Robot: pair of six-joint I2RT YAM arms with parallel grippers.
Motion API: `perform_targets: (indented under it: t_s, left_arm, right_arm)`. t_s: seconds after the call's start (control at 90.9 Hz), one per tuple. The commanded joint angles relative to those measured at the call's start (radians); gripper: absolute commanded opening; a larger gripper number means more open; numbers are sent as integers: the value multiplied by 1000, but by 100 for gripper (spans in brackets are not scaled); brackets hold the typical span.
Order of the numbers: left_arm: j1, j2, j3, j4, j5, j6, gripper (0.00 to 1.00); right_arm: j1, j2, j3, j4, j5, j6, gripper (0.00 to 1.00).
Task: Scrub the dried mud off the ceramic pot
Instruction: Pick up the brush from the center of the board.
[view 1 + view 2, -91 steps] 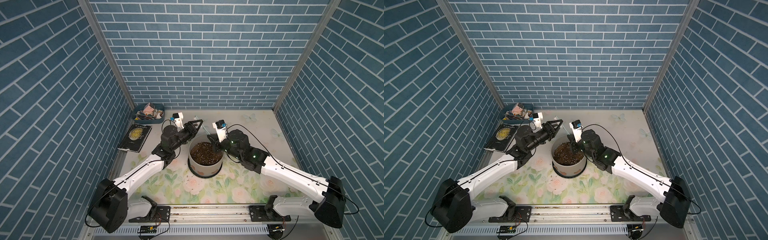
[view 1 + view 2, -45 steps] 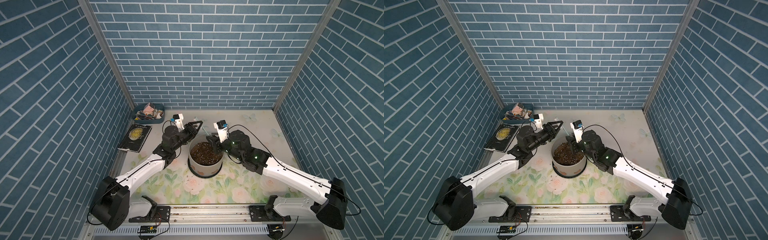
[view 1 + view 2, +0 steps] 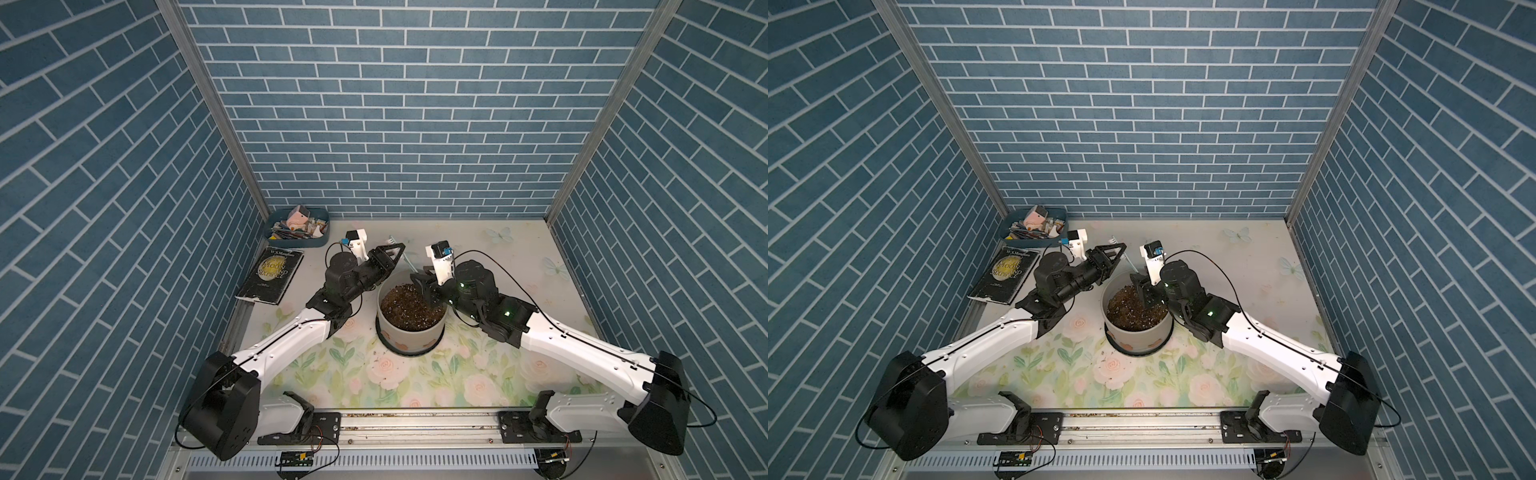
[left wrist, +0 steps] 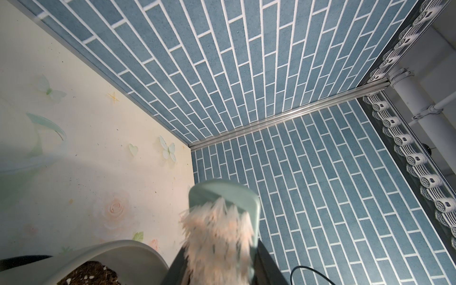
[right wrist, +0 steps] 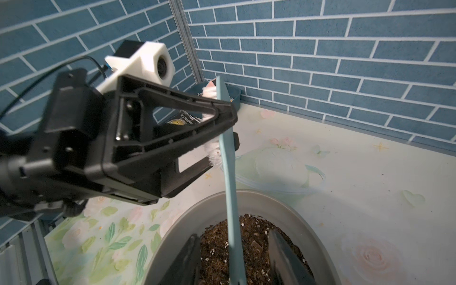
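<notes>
In both top views the ceramic pot stands upright on its black saucer near the middle of the floral desk, filled with dark speckled soil. The dried mud shows as small tan blotches low on the outer wall, at the pot's 6 o'clock side. The left tool sits just outside the rim at 11 o'clock, closed on the bristled head of a teal brush; the right tool hangs over the soil at 1 o'clock. A blue tray of small items lies at the pot's 10 o'clock, and a dark book lies between 9 and 10 o'clock, both well apart from the pot. In the left wrist view the brush fills the foreground, pale bristles on a teal back, with a dark finger on either side; part of the pot's rim and soil shows beside it. In the right wrist view the left tool clamps the brush at its head; the handle slants down across the rim and passes between the right tool's fingers; a gap shows on each side of the handle, so the right tool stands open, gripping nothing.
</notes>
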Motion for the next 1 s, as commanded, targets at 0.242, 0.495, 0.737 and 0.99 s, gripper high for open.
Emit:
perform_targets:
  t_s: [0.242,0.495,0.737,0.99]
  left_arm:
    - [12,-9,-6,11,-1,14,0]
    - [20,-7,10,-39,-7,75,57]
    - [19,-51,88,-481,-209,450,71]
    - [-94,-64,72,-626,-297,649,76]
  right_arm:
    - [-2,-7,15,1,9,7,3]
    - [-2,-18,31,-69,131,15,0]
    - [-109,-112,24,-405,356,199,0]
    - [-150,-319,-295,-503,292,359,0]
